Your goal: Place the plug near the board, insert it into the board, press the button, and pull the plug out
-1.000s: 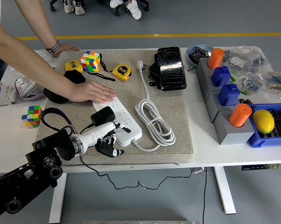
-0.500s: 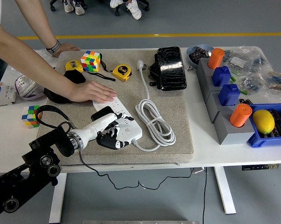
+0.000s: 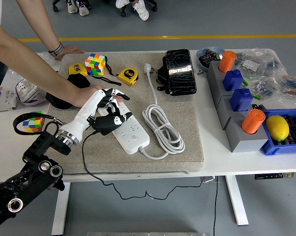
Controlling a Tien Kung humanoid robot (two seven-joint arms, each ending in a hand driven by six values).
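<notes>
Left hand (image 3: 107,105), white with black finger joints, comes in from the lower left on a black arm and hovers over the far end of the white power strip (image 3: 128,129). Its fingers are partly open above a black plug adapter (image 3: 106,123), whose thin black cord (image 3: 96,172) trails back under the wrist and off the near edge of the grey felt mat (image 3: 187,128). The adapter sits just above the strip's sockets; whether its prongs are seated cannot be told from this angle. Just beyond the fingertips, a person's hand (image 3: 86,96) presses on the far end of the strip, partly covered by the robot's fingers. To the right of the hand, the strip's coiled white cable (image 3: 162,125) rests on the mat, its white plug end (image 3: 148,68) lying farther off. Beyond the hand sit a yellow tape measure (image 3: 128,76) and a multicoloured puzzle cube (image 3: 95,64), with a glossy black pouch (image 3: 178,71) farther right. Left of the wrist, a second puzzle cube (image 3: 32,121) stands on the white table (image 3: 211,164). Well to the right are grey holders with orange cylinders (image 3: 253,121) and blue blocks (image 3: 241,99), and a yellow lemon (image 3: 277,127) in a blue bin (image 3: 285,147).
</notes>
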